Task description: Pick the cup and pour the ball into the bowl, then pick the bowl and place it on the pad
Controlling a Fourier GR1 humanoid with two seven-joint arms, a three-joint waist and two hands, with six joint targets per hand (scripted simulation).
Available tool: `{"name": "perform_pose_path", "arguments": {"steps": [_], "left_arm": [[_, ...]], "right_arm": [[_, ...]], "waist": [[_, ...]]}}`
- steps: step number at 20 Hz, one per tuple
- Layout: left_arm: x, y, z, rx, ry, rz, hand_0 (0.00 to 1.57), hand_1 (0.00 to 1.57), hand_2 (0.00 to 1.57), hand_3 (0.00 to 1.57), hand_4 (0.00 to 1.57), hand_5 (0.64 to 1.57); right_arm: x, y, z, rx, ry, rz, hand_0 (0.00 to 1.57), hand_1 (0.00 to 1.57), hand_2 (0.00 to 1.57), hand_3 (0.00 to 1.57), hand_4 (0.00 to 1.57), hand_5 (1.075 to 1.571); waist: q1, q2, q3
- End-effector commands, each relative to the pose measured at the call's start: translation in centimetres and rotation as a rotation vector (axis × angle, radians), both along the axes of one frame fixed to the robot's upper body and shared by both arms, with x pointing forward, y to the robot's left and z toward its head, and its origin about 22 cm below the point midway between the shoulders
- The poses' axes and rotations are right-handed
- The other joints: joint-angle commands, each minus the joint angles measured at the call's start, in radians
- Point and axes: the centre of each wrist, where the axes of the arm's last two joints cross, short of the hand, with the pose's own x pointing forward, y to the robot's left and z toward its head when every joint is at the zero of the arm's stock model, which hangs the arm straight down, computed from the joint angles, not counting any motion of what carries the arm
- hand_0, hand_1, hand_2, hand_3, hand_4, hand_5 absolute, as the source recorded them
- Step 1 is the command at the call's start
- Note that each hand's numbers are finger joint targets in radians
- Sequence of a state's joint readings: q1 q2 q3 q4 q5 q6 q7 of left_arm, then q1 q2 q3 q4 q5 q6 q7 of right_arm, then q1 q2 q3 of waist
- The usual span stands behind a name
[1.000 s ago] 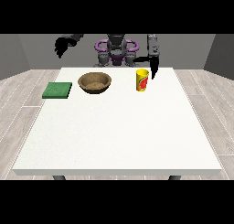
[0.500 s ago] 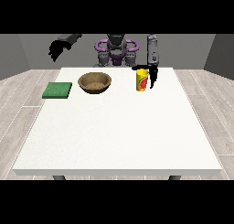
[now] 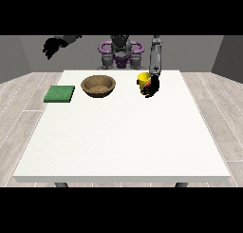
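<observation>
I have the hand at the view's right (image 3: 152,88) down at the small yellow cup with the red mark (image 3: 144,80). It covers the cup's side, touching it as far as I can judge, but I cannot tell whether its fingers are closed round the cup or only lie against it. The cup stands upright on the large white bench (image 3: 123,137), so I judge the lift not yet made. I cannot see the ball; I take it to be inside the cup.

Across from this hand, towards the other arm, sits the round brown wooden bowl (image 3: 98,85), near but clear of the cup. Beyond the bowl, further from the hand, lies the flat green square pad (image 3: 60,93), bare on top.

The hand at the view's left (image 3: 51,46) hangs high above the bench edge, well apart from everything; its fingers look curled and hold nothing.

By my reckoning the task is barely begun: grasp, pour, and moving the bowl to the pad all remain.
</observation>
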State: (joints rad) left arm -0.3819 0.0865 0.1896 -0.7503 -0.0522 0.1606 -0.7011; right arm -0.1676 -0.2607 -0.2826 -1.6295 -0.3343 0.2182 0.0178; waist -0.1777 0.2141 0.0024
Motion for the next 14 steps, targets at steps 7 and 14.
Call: {"name": "perform_pose_path", "arguments": {"steps": [7,14], "left_arm": [[0.8,-2.8,-0.1,0.208,0.075,0.062,1.28,1.28,1.57,1.57,1.39,1.436],[4.7,-7.1,4.2,0.653,0.046,0.036,1.34,1.34,1.57,1.57,1.41,1.525]], "right_arm": [[-1.5,-7.5,-1.5,0.017,0.095,-0.051,0.0,0.0,0.0,0.27,0.64,1.568],[-0.7,-6.2,-4.1,0.027,0.222,-0.076,0.0,0.0,0.0,0.25,0.63,1.562]], "waist": [[0.021,-0.113,-0.0011],[0.05,-0.23,0.0041]]}}
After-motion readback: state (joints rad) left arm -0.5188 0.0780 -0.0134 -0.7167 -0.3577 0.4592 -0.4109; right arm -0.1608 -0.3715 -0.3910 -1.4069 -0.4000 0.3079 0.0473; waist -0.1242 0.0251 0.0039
